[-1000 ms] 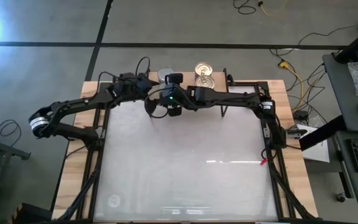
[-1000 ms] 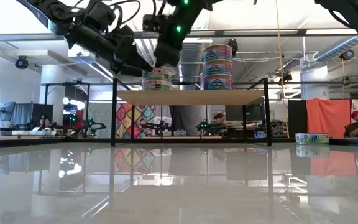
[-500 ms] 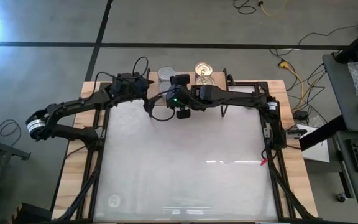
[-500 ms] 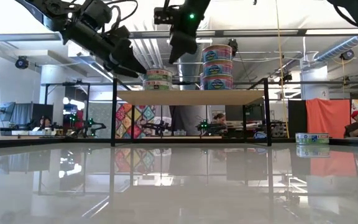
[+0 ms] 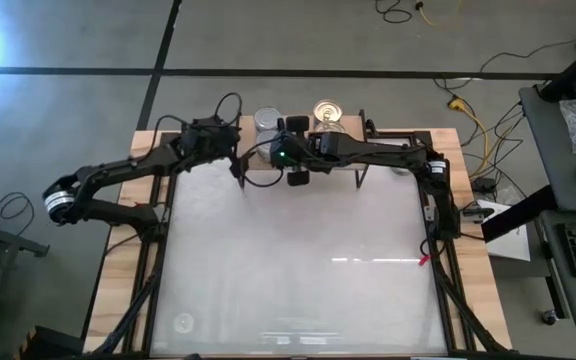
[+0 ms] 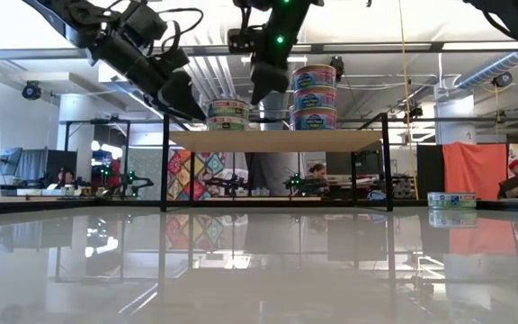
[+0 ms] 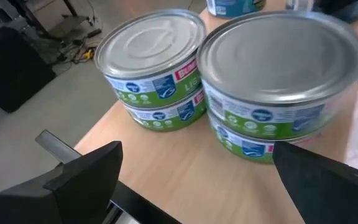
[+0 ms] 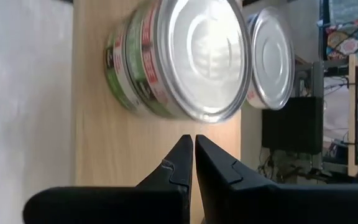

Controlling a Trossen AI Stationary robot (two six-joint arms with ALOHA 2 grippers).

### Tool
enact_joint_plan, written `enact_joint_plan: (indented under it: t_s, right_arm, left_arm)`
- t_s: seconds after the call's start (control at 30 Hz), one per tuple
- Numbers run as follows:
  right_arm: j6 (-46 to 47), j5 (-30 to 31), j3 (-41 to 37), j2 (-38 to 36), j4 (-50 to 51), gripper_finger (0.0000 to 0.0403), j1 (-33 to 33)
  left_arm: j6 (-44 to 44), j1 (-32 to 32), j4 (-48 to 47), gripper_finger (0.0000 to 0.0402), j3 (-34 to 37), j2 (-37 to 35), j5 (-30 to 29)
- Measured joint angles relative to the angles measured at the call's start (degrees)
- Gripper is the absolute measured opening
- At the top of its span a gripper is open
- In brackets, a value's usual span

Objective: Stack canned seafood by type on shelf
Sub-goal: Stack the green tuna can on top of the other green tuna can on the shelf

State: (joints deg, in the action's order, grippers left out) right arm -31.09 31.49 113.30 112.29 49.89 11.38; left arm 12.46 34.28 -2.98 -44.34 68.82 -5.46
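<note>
A: Where does the right gripper [image 5: 290, 160] sit, and how are its fingers?

B: High view: it hangs at the 12 o'clock end of the table [image 5: 298, 280], over the shelf's near edge; in its own wrist view the two dark fingers [image 8: 173, 171] lie pressed together, tip to tip, with nothing between them; the closed tips point at a two-high stack of silver-topped tins [image 8: 173, 59] with green labels, apart from it.

A: And the left gripper [image 5: 230, 150]?

B: It sits at about 11 o'clock on the table, just beside the shelf's left end; its wrist view shows the fingers [image 7: 86, 171] spread wide, empty, framing two stacks of silver-topped tins [image 7: 157, 68] that stand on the light wood; neither finger touches a tin.

A: Where are the tins overall?

B: All but one on the shelf [image 6: 277, 139]; low view: a two-high green-labelled stack [image 6: 227, 113] stands toward the shelf's left half, a three-high blue-labelled stack [image 6: 313, 96] stands just right of centre; in the high view the silver-topped tin [image 5: 267, 120] lies at 11 o'clock from the right gripper, the gold-topped tin [image 5: 328, 111] at 1 o'clock from it.

A: Anything beyond the shelf?

B: Low view: another tin [image 6: 451, 200] shows far off at 3 o'clock; whether it rests on the table I cannot tell.
</note>
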Motion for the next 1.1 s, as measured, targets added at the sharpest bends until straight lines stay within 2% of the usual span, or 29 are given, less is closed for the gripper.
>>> enact_joint_plan:
  t_s: [0.13,0.27,0.47,0.57,0.7,0.87,1.1]
  right_arm:
    - [-0.7,-0.8,-0.1,0.0,-2.2,0.0012,-0.3]
    - [-1.0,-4.4,-0.1,0.0,-3.2,0.0012,-0.8]
    - [-1.2,-4.9,0.0,0.0,-3.8,0.0012,-2.0]
    - [-1.5,-3.5,0.9,-0.2,-2.6,0.0012,-2.1]
    - [-2.7,2.1,1.4,-0.5,-1.8,0.0012,-1.0]
    - [-2.8,2.5,0.6,0.3,-1.6,0.0012,0.5]
    - [-1.1,-2.9,0.2,0.7,-2.6,0.0012,0.4]
  left_arm:
    - [-0.1,-0.2,0.4,0.0398,0.0,1.2,-0.1]
    - [-0.1,-0.5,-0.9,0.0398,0.0,0.7,-0.1]
    - [-0.2,-0.7,-2.0,0.0398,0.0,-1.2,0.0]
    - [0.2,-0.7,-2.0,0.0398,0.0,-1.7,-0.1]
    - [0.5,-0.6,-2.0,0.0398,0.0,-1.5,-1.5]
    - [0.5,-0.8,-2.0,0.0398,0.0,0.2,-2.2]
    - [0.1,-2.5,-1.2,0.0398,0.0,0.9,-2.2]
